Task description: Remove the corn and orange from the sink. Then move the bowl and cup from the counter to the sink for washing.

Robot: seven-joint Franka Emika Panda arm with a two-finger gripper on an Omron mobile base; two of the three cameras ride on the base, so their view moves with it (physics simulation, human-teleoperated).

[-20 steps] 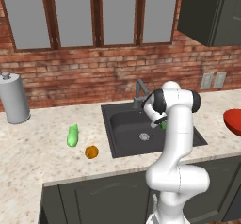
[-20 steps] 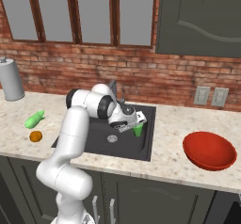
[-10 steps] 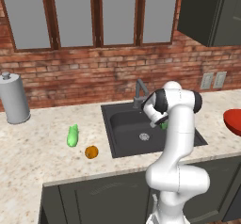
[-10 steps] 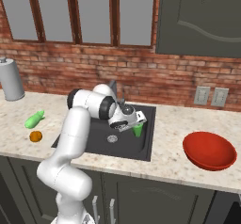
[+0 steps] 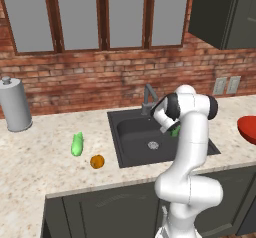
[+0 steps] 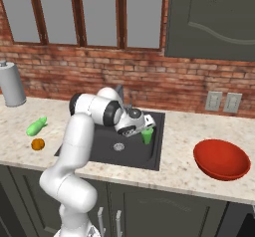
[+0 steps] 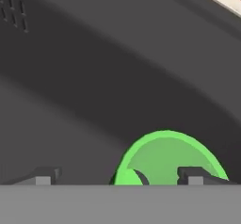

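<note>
Arm bent low over the sink (image 5: 131,151), claw (image 6: 144,125) spread wide, gripping nothing, cup (image 6: 147,135) upright at the sink's right side, bowl (image 6: 221,159) on the right worktop (image 6: 179,136), corn (image 5: 77,144) and orange (image 5: 97,161) left.

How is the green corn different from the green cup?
The corn is long and lies flat on the counter; the cup is short, wider at its rim, and stands in the sink. The corn is beside the orange; the cup is by the pincer. Both are bright green.
</note>
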